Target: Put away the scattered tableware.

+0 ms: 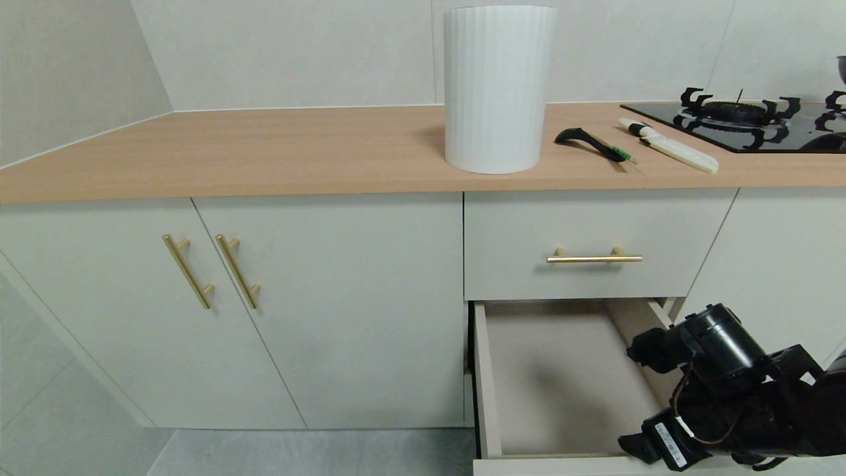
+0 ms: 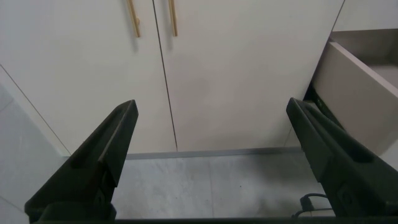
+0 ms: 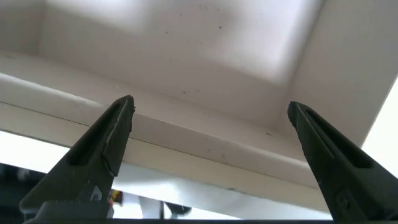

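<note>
Two utensils lie on the wooden counter (image 1: 264, 149): a black-handled tool with a green tip (image 1: 593, 143) and a white knife (image 1: 669, 145) beside it. Below them the lower drawer (image 1: 486, 383) stands pulled out with nothing inside. My right gripper (image 1: 633, 400) hangs at the drawer's front right corner, open and holding nothing. In the right wrist view, the right gripper (image 3: 210, 104) is just over the drawer's front edge (image 3: 186, 143). My left gripper (image 2: 211, 104) is open and holds nothing. It is low in front of the cabinet doors (image 2: 236, 68), with the drawer's side (image 2: 360, 81) to one side.
A tall white ribbed container (image 1: 497, 86) stands on the counter left of the utensils. A black gas hob (image 1: 740, 122) fills the counter's far right. The upper drawer (image 1: 593, 258) is closed. Two cabinet doors with brass handles (image 1: 211, 271) are on the left, above a grey tiled floor (image 2: 205, 186).
</note>
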Controlling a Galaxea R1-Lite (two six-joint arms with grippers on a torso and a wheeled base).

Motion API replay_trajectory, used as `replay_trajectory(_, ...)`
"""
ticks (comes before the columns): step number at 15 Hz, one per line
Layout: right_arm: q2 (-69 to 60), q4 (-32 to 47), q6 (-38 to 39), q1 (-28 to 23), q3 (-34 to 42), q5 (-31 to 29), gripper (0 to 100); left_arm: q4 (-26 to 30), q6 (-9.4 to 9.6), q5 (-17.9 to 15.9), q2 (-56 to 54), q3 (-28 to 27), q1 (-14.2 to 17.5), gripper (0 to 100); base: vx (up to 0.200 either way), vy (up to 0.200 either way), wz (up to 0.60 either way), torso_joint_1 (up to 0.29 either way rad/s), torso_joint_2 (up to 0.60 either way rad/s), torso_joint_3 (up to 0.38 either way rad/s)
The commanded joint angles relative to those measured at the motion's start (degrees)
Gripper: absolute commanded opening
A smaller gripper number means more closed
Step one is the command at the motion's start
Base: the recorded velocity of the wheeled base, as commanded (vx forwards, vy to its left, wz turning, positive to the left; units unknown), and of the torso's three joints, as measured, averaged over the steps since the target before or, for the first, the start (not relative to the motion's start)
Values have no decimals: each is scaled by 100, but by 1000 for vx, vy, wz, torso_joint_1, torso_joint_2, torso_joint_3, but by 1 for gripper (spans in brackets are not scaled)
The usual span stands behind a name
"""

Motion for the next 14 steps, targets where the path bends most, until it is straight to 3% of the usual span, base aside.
replay_trajectory(1, -136, 266, -95, 126, 5, 3, 100, 2, 0, 1, 0, 0, 1, 100, 0, 0, 0, 0, 0, 0)
replay_trajectory(4, -206, 846, -288, 293, 5, -6, 100, 2, 0, 1, 0, 0, 1, 100, 0, 0, 0, 0, 0, 0)
replay_trajectory(11, -197, 863, -209, 275, -205, -41, 100, 2, 0, 1, 0, 0, 1, 100, 0, 0, 0, 0, 0, 0)
replay_trajectory(14, -136, 626, 960, 64, -724, -50, 100, 2, 0, 1, 0, 0, 1, 100, 0, 0, 0, 0, 0, 0)
